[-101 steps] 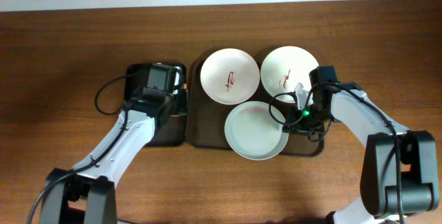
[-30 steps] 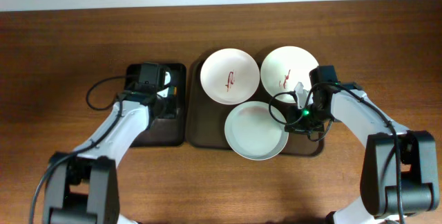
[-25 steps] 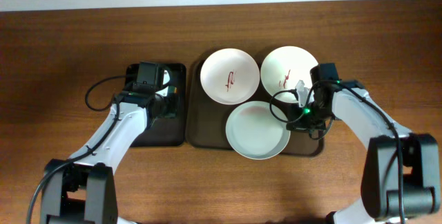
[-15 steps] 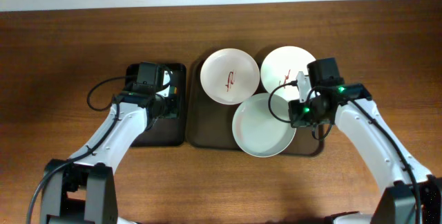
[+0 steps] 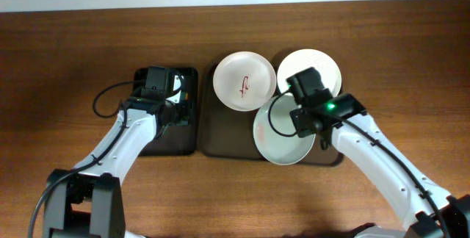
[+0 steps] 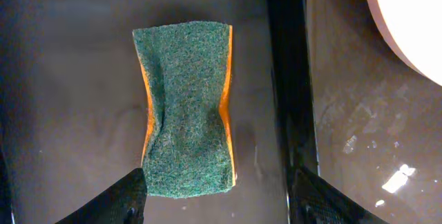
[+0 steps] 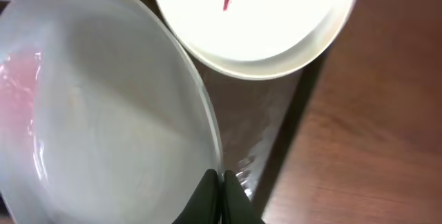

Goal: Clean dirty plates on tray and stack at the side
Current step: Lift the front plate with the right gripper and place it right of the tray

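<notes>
Right claw (image 7: 221, 186) is clenched on the rim of the near plate (image 5: 283, 136), thin pinch, fingertips on either side of the edge. That plate sits on the near right part of the tray (image 5: 220, 131), mid-table, and looks tipped up on the gripped side. It overlaps the far-right plate (image 5: 317, 60) a bit.

Handling guess: stiff, glazed, smooth, likely wet, so slippery. It is light enough for a rim pinch but will swing on one hold, and it is breakable if it knocks its neighbours. The rim is the only place to take it; the bowl is too wide.

Far-left plate (image 5: 244, 81) has a red smear at centre. The far-right one does too, seen from the right wrist. The gripped plate has no red mark, only a faint pink film on one side.

Left claw (image 6: 219, 198) is released, jaws wide, over the green-and-orange sponge (image 6: 186, 106) in the black tray (image 5: 158, 139), toward the left edge of the table (image 5: 66, 62). The sponge is soft and pinched at the waist.

Hard to tell:
- From overhead the right arm covers the grip and part of the far-right plate.
- Whether the gripped plate is clear of the tray floor.
- How high the left claw is above the sponge.
</notes>
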Controlling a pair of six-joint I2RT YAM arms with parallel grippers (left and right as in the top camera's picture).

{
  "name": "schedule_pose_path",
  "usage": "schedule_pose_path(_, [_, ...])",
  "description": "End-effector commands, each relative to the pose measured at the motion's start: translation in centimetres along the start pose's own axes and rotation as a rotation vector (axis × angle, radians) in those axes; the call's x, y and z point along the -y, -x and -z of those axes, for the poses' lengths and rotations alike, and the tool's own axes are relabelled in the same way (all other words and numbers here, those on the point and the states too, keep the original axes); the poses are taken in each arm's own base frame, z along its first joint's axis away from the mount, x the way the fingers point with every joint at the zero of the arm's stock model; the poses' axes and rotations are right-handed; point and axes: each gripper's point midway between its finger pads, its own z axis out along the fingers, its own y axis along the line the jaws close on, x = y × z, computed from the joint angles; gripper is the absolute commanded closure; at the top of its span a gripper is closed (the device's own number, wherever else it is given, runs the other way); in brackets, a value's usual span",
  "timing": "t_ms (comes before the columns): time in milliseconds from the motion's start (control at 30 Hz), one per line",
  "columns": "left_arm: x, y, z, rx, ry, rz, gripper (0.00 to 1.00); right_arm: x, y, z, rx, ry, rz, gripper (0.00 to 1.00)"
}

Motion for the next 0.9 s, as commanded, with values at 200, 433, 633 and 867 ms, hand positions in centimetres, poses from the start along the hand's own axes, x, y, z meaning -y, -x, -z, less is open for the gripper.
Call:
schedule_pose_path(200, [0.2,0.4,0.5,0.018,-0.012,0.015,0.33,1.3,3.2,4.5,0.163,-0.308,0.098,0.96])
schedule_pose_path(433, [0.2,0.4,0.5,0.018,-0.012,0.015,0.33,3.3,4.2,7.3,0.239,-0.563,0.127,0.96])
schedule_pose_path(633, [0.2,0.4,0.5,0.018,-0.012,0.015,0.32,3.0,5.1,8.7,0.304,-0.627,0.12,0.96])
schedule_pose_path(867, [0.2,0.4,0.5,0.018,-0.012,0.015,0.32,2.9,5.4,8.8,0.32,-0.623,0.104,0.96])
